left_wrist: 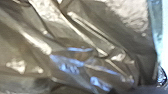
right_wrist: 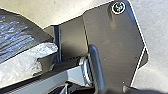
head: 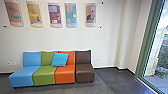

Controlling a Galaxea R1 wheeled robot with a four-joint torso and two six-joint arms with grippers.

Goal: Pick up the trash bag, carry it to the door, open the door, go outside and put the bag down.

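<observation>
My left wrist view shows the glossy grey-brown plastic trash bag (left_wrist: 62, 27); my head view, colourful rectangular posters (head: 54, 15), print blurred. I can't tell either gripper's state.

No text, label, brand, number or sign can be read. The five coloured panels (head: 72, 21) in a row on the white wall (head: 62, 37) bear small patches and marks in other colours; whether any of these are words cannot be told.
</observation>
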